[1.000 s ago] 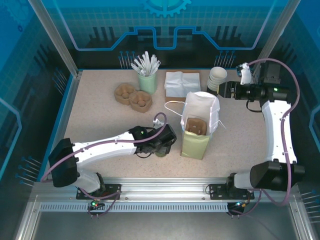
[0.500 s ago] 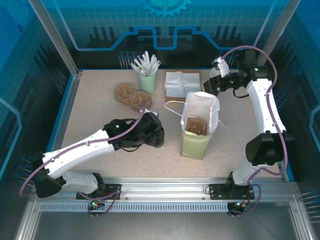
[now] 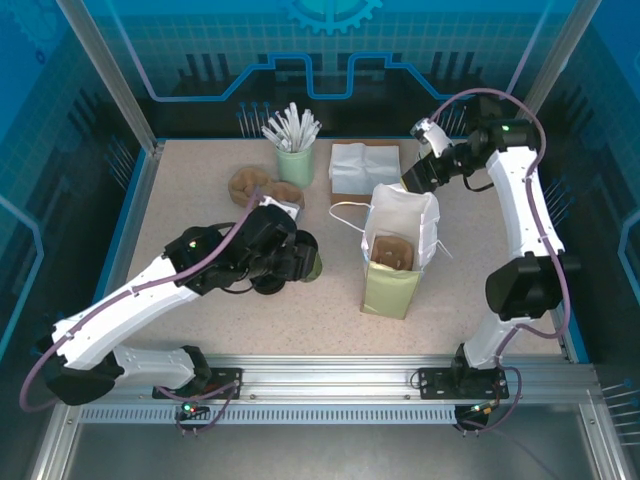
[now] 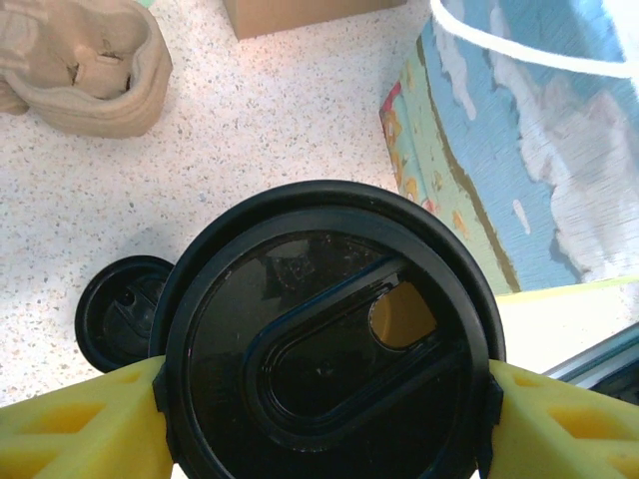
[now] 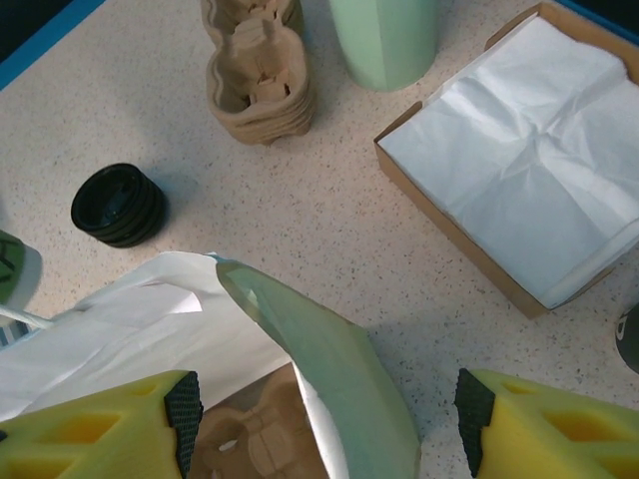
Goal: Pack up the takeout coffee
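**A:** How far along is the packing?

**B:** About midway, I'd judge. The takeout coffee [image 4: 324, 339] has its black lid on and is held up near the left side of the paper bag [image 3: 392, 290], not touching it. It isn't inside.

**A:** Who has it?

**B:** The left gripper [image 4: 324, 409]. Its yellow fingers press on opposite sides of the cup at the lid's rim, closed down to the cup's width. The cup is clear of the table.

**A:** And the other arm?

**B:** The right gripper [image 5: 324, 429] hangs over the bag's far rim with its fingers spread wide and nothing clamped. The edge of the bag's mouth lies between them, loose as far as I can see.

**A:** Anything in the bag?

**B:** A brown pulp carrier [image 3: 390, 250] sits inside it. No cup is there.

**A:** So what's left?

**B:** Most of the real work, I think. The cup has to be carried over the bag's mouth, lowered into the carrier upright and released. A stack of black lids [image 5: 118, 205] lies left of the bag and looks like no part of this.
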Robot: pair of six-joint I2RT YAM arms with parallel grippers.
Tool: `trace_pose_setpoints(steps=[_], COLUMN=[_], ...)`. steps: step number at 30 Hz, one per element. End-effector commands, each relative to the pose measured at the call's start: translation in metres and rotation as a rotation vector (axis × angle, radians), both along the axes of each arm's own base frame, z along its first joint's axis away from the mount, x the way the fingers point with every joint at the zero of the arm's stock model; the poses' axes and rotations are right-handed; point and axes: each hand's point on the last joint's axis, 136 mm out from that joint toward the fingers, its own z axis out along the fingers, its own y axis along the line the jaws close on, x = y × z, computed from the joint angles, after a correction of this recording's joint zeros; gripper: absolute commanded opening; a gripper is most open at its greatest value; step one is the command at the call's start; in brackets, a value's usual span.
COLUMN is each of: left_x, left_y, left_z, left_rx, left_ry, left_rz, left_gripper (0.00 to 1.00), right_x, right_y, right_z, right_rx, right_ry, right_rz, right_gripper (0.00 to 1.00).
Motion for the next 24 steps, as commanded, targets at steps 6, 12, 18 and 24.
trace_pose_setpoints(steps=[6, 12, 18, 24], left_x=[0.006, 0.018, 0.022, 0.022], left_y=[-0.003, -0.009, -0.011, -0.012], left_z=[0.022, 0.023, 0.025, 0.030], left_rx=[-0.008, -0.014, -0.028, -0.032], left_ry=[-0.010, -0.014, -0.012, -0.017], left_rz=[-0.048, -0.037, -0.037, -0.047], left_gripper=[0.71, 0.71, 0.71, 0.71], right_x=[-0.014, -0.013, -0.018, -0.019], right_y=[0.004, 0.009, 0.012, 0.008], right_z=[-0.025, -0.019, -0.025, -0.022], right_rx=[-0.051, -0.021, -0.082, -0.124], right_ry=[0.096, 0.092, 0.100, 0.054], right_rz=[0.100, 0.123, 0.147, 0.139], right_gripper=[0.68, 0.57, 0.47, 0.47])
